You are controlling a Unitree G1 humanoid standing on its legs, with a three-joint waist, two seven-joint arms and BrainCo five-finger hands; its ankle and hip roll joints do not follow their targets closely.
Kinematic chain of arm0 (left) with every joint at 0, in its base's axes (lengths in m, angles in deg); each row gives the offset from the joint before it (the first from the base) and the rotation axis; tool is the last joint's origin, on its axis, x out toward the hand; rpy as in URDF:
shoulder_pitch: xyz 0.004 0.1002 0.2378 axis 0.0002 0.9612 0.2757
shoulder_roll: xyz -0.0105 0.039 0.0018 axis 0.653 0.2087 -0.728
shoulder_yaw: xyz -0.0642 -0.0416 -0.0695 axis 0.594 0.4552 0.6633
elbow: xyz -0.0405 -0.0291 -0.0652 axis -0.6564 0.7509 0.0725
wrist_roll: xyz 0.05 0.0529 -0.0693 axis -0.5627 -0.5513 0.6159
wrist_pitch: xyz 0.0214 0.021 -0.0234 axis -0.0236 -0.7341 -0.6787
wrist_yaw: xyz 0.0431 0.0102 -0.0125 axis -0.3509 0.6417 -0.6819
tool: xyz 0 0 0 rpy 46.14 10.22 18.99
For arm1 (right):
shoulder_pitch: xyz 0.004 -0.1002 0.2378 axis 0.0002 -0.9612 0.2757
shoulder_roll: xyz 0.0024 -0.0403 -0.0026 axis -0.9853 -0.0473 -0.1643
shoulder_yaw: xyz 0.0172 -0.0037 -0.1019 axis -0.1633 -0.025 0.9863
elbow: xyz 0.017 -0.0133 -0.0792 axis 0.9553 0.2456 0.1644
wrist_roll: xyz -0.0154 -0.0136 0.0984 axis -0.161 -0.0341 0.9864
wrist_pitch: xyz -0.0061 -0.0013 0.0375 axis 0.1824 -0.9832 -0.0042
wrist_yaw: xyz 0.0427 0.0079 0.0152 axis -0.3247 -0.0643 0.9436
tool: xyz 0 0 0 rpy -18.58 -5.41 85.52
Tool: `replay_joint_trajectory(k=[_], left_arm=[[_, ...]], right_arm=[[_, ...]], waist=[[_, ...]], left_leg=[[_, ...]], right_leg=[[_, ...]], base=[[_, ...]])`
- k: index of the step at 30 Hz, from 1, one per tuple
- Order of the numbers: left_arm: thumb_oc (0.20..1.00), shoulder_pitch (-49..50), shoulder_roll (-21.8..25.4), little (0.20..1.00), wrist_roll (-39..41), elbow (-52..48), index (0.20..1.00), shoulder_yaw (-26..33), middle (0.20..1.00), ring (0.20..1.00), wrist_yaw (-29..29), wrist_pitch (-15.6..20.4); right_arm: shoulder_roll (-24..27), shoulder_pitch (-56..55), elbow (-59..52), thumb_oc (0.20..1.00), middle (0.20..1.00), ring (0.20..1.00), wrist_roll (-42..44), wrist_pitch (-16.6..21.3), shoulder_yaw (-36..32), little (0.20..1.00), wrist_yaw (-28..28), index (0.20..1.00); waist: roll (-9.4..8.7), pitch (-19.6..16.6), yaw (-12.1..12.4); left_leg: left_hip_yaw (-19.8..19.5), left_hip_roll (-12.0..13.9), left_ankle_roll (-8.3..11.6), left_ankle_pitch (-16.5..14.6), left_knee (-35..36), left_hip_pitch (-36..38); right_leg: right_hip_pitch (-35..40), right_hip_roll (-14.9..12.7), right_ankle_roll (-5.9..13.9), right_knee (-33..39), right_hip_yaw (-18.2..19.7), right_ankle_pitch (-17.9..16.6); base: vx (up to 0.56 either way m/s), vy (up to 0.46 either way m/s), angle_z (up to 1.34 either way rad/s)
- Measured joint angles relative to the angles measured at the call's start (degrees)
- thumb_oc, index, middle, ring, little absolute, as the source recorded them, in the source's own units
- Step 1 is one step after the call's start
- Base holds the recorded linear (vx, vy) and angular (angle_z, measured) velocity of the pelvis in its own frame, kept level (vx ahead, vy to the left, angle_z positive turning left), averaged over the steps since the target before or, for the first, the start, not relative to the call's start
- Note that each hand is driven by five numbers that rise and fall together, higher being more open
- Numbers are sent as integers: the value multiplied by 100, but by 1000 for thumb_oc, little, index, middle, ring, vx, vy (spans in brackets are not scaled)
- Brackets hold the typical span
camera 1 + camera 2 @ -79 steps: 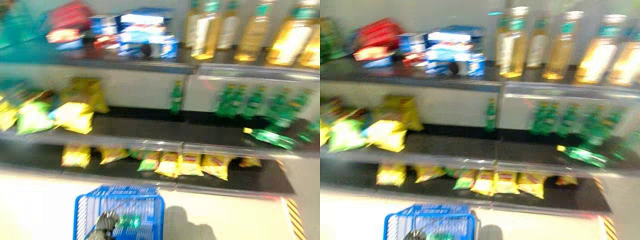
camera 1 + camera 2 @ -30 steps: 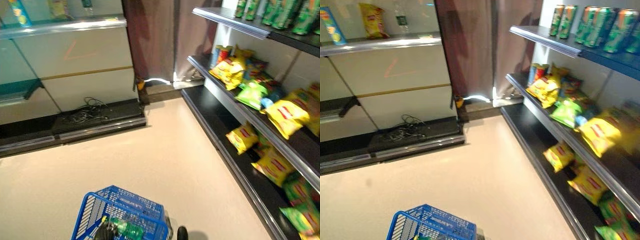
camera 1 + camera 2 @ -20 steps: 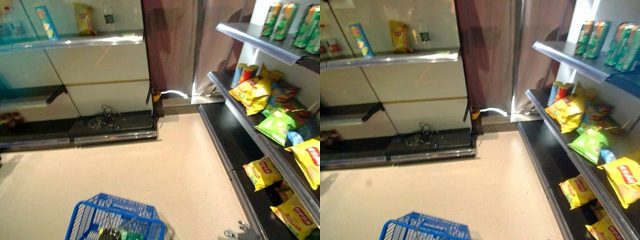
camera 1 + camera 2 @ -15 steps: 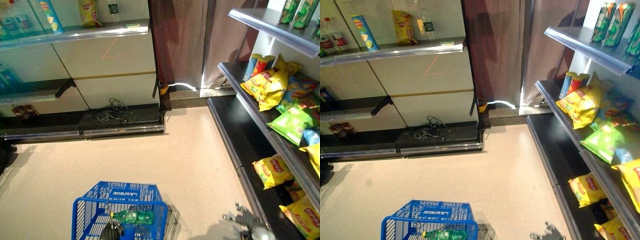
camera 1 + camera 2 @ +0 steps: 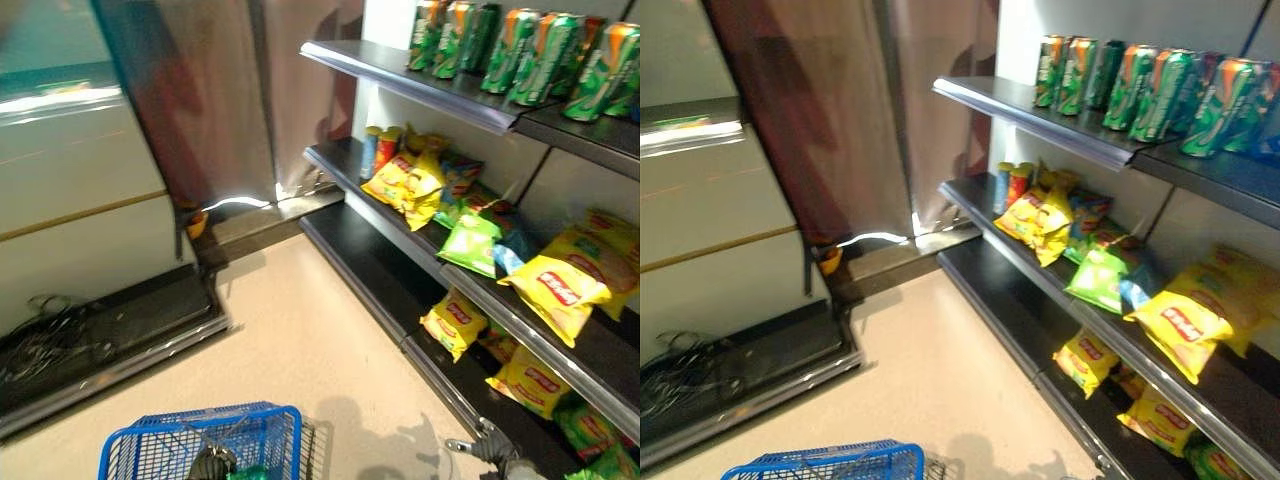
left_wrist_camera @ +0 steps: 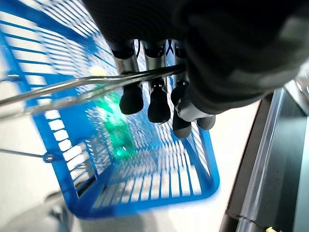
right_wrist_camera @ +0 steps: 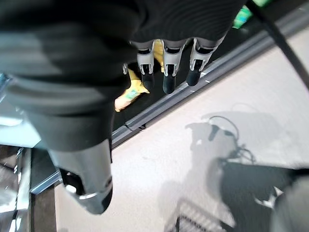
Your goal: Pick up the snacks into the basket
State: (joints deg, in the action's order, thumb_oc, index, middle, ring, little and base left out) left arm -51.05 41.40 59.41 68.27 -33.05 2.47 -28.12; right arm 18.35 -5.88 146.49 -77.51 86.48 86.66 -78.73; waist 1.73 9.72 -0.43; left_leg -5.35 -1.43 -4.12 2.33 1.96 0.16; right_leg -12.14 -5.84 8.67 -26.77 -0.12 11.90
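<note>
A blue wire basket [image 5: 200,443] hangs low at my left, and my left hand [image 5: 212,463] holds it from above. In the left wrist view the left hand's fingers [image 6: 157,104] curl round the metal handle [image 6: 72,87], and a green bottle [image 6: 113,130] lies inside the basket. Snack bags fill the shelves on my right: a yellow pile [image 5: 405,185], a green bag [image 5: 468,243], a large yellow bag [image 5: 555,290], and more yellow bags [image 5: 452,322] on the bottom shelf. My right hand [image 5: 492,448] is low by the bottom shelf's edge, fingers [image 7: 166,72] straight and holding nothing.
Green cans [image 5: 520,50] line the top shelf. A dark curtain [image 5: 200,100] hangs at the back. On the left stands a pale cabinet [image 5: 70,200] with loose cables [image 5: 50,345] on its dark base. Beige floor [image 5: 300,350] runs between cabinet and shelves.
The camera has swung to the right, so the snack shelves now show closer and the cabinet has slid left. My left hand still holds the basket, and my right hand stays open.
</note>
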Motion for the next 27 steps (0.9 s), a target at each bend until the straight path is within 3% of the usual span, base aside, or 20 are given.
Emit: replay_joint_trajectory(k=[1,2,3,6,8,9,10,12,13,21,24,25,26,27], left_arm=[[200,-12,9,200,-2,69,200,4,200,200,36,10],[200,-99,-35,200,-12,226,200,18,200,200,38,9],[200,-95,-23,200,-25,231,200,13,200,200,41,10],[200,-81,-86,200,-405,218,200,-70,200,200,73,61],[200,-24,-129,200,-459,242,200,-67,200,200,66,75],[200,104,-107,200,-456,213,200,-55,200,200,50,75],[200,139,-100,200,-452,215,200,-51,200,200,44,74],[200,173,-107,200,-451,234,200,-42,200,200,18,62],[200,191,-150,200,-451,269,200,-50,200,200,26,39],[200,213,-261,200,-452,422,200,-94,200,200,-1,-110],[200,233,-272,200,-455,418,200,-93,200,200,-2,-152],[200,306,-210,200,-455,408,200,-54,200,200,-7,-157],[200,371,-27,200,-451,364,200,-63,200,200,-44,-154],[200,344,67,200,-444,396,200,-27,200,200,-106,-163]], right_arm=[[-62,-69,31,1000,1000,1000,11,-2,-9,1000,-11,1000],[-112,-116,214,1000,1000,1000,23,-30,-43,1000,-11,1000],[-125,-119,258,1000,1000,1000,38,-45,-44,1000,-10,1000],[-153,-136,465,1000,1000,1000,171,-46,-75,1000,-21,1000],[-189,-124,492,1000,1000,1000,253,-40,-131,1000,-23,1000],[-257,-65,528,1000,1000,1000,300,-43,-164,1000,-28,1000],[-288,-18,527,1000,1000,1000,316,-43,-165,1000,-28,1000],[-299,-33,477,1000,1000,1000,338,-41,-165,1000,-29,1000],[-277,16,476,1000,1000,1000,340,-41,-171,1000,-34,1000],[-56,-49,-16,1000,1000,1000,464,-37,-148,1000,-66,1000],[35,-185,-197,1000,1000,1000,511,-25,-143,1000,-53,1000],[-8,-246,-219,1000,1000,1000,513,-21,-103,1000,-48,1000],[-111,-254,-197,1000,1000,1000,512,-17,-66,1000,-14,1000],[-149,-316,-220,1000,1000,1000,510,-16,-47,1000,1,1000]], waist=[[18,-12,-47],[-18,-28,-44],[-45,-41,-27],[-149,-82,-118],[-172,-136,-183],[-248,-217,-125],[-261,-227,-62],[-272,-253,-52],[-206,-293,-17],[42,-388,-361],[81,-390,-543],[48,-408,-521],[-137,-380,-335],[-345,-395,-347]], left_leg=[[-111,-76,3,-63,-16,51],[-99,-149,79,-113,23,144],[-96,-200,65,-104,33,156],[13,-363,104,-131,57,331],[554,-354,191,-194,194,477],[1065,-356,187,-195,274,498],[1183,-328,187,-196,274,505],[1263,-202,225,-220,252,518],[1269,-86,269,-251,233,520],[1712,436,681,-549,-221,526],[2157,794,906,-796,-597,560],[2268,953,1072,-888,-922,550],[2187,1048,1185,-1156,-1800,384],[1991,1051,1162,-1199,-2513,90]], right_leg=[[-86,50,-2,333,-216,-94],[30,-44,73,1058,-862,-230],[47,-63,109,1298,-960,-334],[252,-74,29,1876,-980,-845],[470,-143,-36,2033,-987,-1015],[512,-258,-84,2090,-999,-1155],[506,-257,-122,2141,-1018,-1299],[625,-186,-336,2435,-1037,-1565],[760,-22,-573,2642,-1024,-1720],[803,543,-836,2958,-566,-1778],[717,846,-867,2689,-519,-1602],[628,1001,-978,2412,-433,-1420],[336,1104,-1240,1408,-307,-1023],[327,1094,-1655,1322,-104,-957]], base=[[298,86,-36],[243,49,-23],[157,25,-18],[125,-14,16],[100,-48,3],[41,-48,-37],[59,-97,-55],[64,-130,-28],[58,-133,-4],[71,-149,-42],[134,-333,-65],[76,-381,-119],[30,-355,-119],[-3,-260,-100]])
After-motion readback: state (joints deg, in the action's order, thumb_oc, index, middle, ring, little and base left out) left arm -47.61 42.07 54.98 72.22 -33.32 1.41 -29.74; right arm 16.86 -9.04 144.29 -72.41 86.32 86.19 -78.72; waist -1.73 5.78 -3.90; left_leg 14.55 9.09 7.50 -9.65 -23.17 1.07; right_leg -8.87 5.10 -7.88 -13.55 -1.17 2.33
